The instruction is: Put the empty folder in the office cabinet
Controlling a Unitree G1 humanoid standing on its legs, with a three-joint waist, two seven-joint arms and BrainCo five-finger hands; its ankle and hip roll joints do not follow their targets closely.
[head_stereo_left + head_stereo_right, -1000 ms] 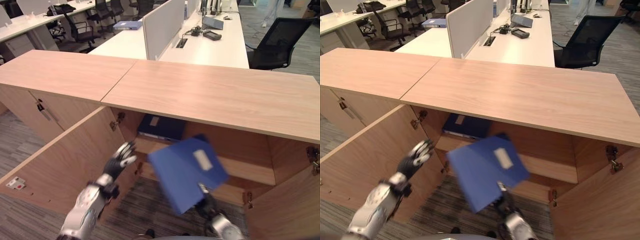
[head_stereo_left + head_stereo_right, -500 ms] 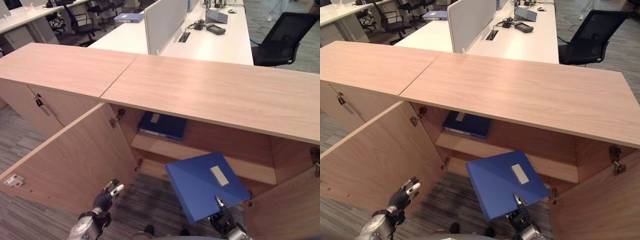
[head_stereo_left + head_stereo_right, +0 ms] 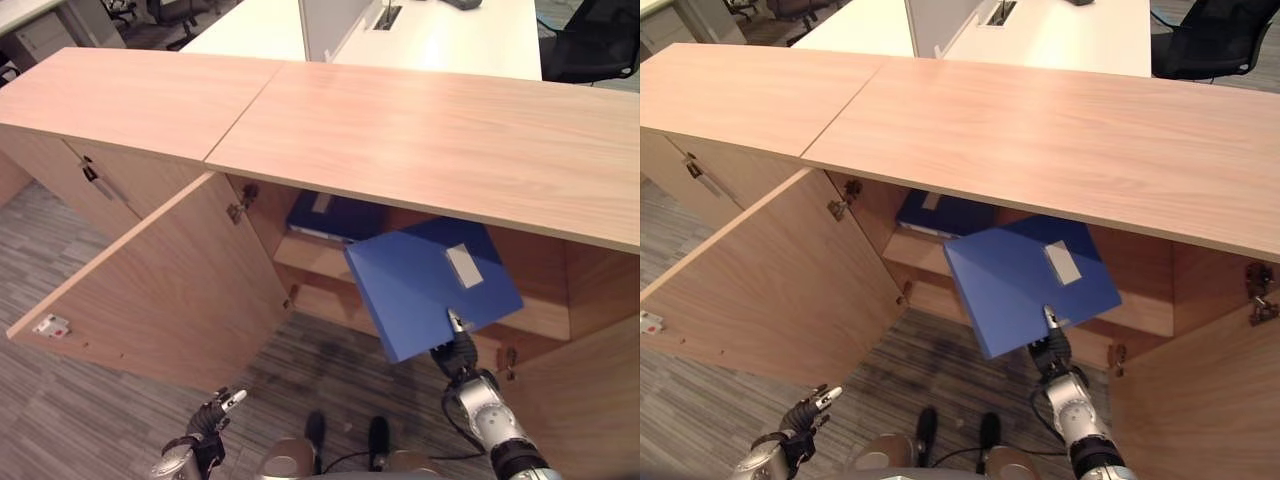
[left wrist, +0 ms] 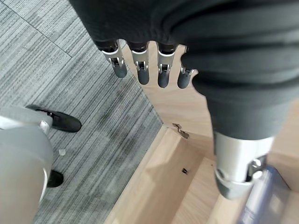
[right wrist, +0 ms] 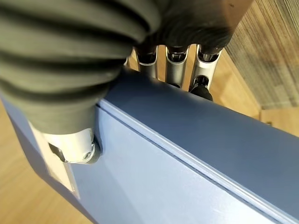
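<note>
Grey striped carpet (image 3: 120,400) nearest, left hand (image 3: 212,415) low over it by the open left door (image 3: 160,290), fingers straight and relaxed, holding nothing. Right hand (image 3: 458,352) pinches the lower edge of the blue folder (image 3: 430,285), thumb on the cover, fingers behind it. Folder is tilted, held up in front of the open cabinet (image 3: 420,150), partly overlapping the shelf (image 3: 312,258) opening, not resting on anything I can see. A second blue folder (image 3: 335,215) lies flat on the shelf inside. Right door (image 3: 1200,400) also open. Behind the wood top, white desks (image 3: 440,35) with a divider panel (image 3: 335,20), black office chair (image 3: 595,45) far right.
</note>
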